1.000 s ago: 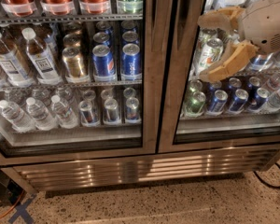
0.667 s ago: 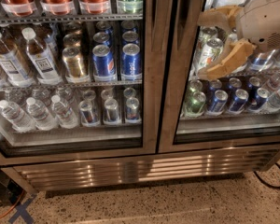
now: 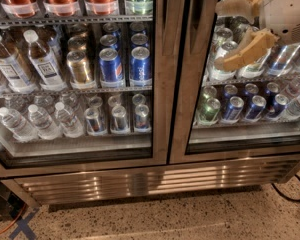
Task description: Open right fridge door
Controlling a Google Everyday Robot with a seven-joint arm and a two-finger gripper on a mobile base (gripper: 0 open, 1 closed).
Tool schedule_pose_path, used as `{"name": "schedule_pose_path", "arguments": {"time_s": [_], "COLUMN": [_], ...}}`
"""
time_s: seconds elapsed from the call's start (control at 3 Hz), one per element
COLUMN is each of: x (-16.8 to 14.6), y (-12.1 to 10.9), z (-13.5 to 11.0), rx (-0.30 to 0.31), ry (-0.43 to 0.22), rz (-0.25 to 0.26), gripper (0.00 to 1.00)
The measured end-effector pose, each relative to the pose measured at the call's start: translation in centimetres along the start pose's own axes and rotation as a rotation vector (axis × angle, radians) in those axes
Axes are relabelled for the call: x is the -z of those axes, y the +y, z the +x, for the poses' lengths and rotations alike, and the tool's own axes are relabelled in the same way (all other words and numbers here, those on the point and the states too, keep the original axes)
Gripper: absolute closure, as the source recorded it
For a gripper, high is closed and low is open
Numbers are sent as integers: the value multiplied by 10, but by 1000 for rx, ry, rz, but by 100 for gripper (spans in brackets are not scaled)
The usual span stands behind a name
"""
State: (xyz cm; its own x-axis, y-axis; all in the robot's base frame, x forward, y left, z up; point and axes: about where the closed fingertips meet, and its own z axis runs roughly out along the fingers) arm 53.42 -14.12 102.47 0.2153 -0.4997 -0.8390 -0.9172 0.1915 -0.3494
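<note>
The right fridge door [image 3: 190,84] is a glass pane in a brushed steel frame, standing shut, with green-white 7UP cans [image 3: 210,106] and blue cans [image 3: 247,106] behind it. My gripper [image 3: 221,34] is at the upper right, in front of that door's glass, just right of its left frame bar. Its two tan fingers [image 3: 242,51] are spread apart with nothing between them. The white wrist [image 3: 287,14] runs off the right edge.
The left door [image 3: 160,74] is shut, with water bottles [image 3: 35,121], gold cans [image 3: 80,66] and Pepsi cans [image 3: 140,64] behind it. A steel vent grille [image 3: 150,181] runs below. The speckled floor [image 3: 165,219] has a black cable [image 3: 290,189] at right.
The gripper has shifted slightly up and to the right before the right door's glass. Both doors stay shut.
</note>
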Motion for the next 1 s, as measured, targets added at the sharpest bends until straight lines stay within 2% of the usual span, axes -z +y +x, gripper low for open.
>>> {"name": "schedule_pose_path", "arguments": {"time_s": [1.0], "x": [-12], "y": [-5], "z": [-7], "rx": [5], "ry": [-38], "rz": [-19], "gripper": [27]}}
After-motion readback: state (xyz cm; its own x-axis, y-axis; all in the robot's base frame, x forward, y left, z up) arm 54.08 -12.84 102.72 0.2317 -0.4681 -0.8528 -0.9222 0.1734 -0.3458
